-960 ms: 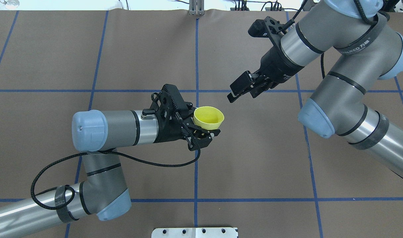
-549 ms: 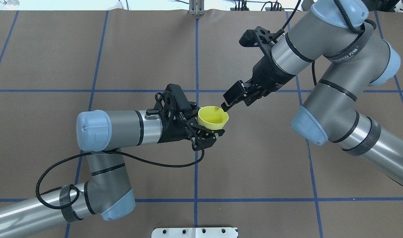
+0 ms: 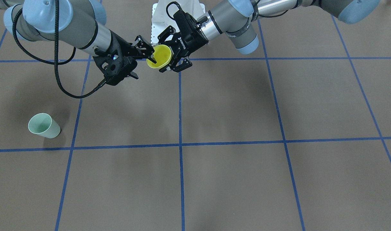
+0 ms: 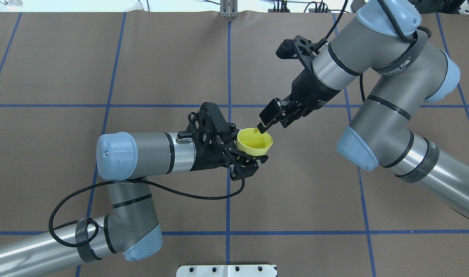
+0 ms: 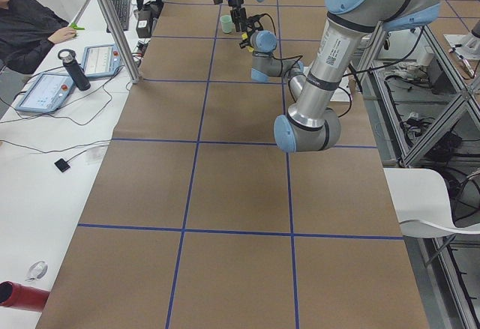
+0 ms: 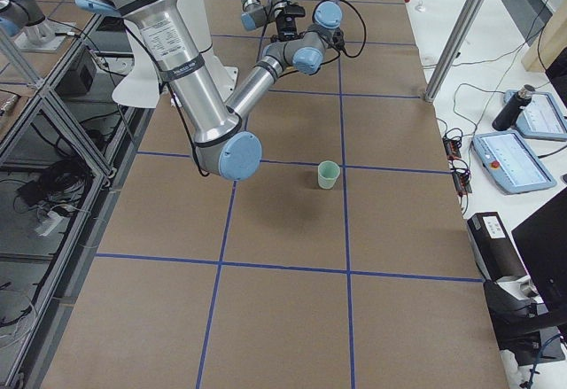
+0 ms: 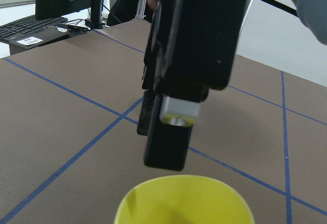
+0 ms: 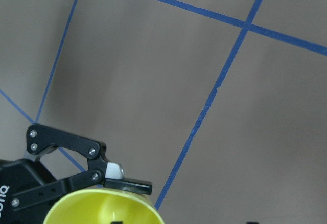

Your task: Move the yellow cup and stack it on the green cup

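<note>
Work surface: one table (image 3: 246, 106) covered with a brown sheet and divided into large rectangles by blue tape lines (image 3: 180, 128). Alongside the table's far edge runs a white bench carrying two tablets (image 5: 46, 91) and one dark bottle (image 5: 75, 69). One seated person (image 5: 26, 29) is at that bench. Metal frame posts (image 5: 112, 22) rise at the table's edge.

Count: two arms, two grippers, two cups — one yellow, one green.

The yellow cup (image 4: 254, 142) is held clear of the table near the middle gridline, mouth upward and slightly tilted. The left gripper (image 4: 253, 154) pinches it: one finger lies on each side of the lower wall.

The right gripper (image 4: 273, 124) has its fingers spread. One fingertip sits at the cup's rim, over the mouth; the other is outside the wall. Whether either one touches the cup cannot be told. In the left wrist view, that finger hangs just above the far rim.

The green cup (image 3: 44, 125) stands upright on the sheet on the robot's right side — well apart from both grippers, just beside a tape line.
</note>
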You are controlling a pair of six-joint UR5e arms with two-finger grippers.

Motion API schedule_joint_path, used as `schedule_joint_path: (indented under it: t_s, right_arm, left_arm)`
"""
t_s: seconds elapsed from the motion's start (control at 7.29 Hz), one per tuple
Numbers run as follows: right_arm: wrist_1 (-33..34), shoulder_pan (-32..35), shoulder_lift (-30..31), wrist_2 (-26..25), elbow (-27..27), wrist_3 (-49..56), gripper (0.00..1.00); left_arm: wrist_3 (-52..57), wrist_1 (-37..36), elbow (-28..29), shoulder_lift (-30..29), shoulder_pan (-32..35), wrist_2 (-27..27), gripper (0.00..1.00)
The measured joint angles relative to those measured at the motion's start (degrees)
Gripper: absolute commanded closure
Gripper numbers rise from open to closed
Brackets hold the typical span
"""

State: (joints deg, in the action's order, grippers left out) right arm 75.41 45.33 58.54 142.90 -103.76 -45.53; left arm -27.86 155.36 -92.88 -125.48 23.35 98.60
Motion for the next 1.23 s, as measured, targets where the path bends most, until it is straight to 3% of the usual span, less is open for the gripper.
schedule_joint_path:
  t_s: [0.69,0.96,1.23]
  right_arm:
    - [0.0,-1.15,0.36,0.26,-0.07,-0.5,0.26]
    - [0.0,-1.49,0.8,0.95,-0.23,-0.58,0.45]
    - [0.0,-2.19,1.0,1.13,-0.23,-0.61,0.55]
  left_arm:
    - [0.0,0.1,0.73,-0.73,-0.15,-0.21,1.0]
    - [0.0,0.14,0.82,-0.73,-0.14,-0.24,1.0]
    - [-0.02,0.33,0.85,-0.79,-0.07,-0.24,1.0]
